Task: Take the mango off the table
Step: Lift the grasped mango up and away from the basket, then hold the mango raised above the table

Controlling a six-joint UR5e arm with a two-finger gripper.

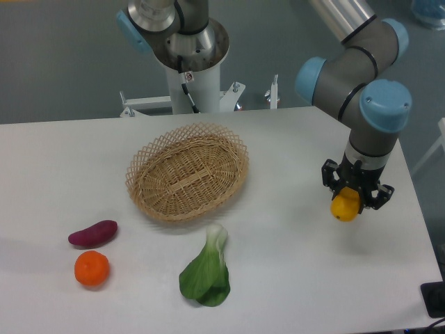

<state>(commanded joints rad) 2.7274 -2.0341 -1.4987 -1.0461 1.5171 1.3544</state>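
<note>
The mango (344, 207), yellow-orange and smooth, hangs a little above the white table (62, 160) near its right side. My gripper (354, 197) is shut on it from above, black fingers on either side, and the fruit's lower half sticks out below them. The arm's grey and blue wrist stands straight over the gripper.
A woven wicker basket (187, 171) sits mid-table. A leafy green bok choy (207, 273) lies in front of it. At the front left are a purple sweet potato (92, 233) and a round orange tangerine (92, 268). The table's right edge is close to the gripper.
</note>
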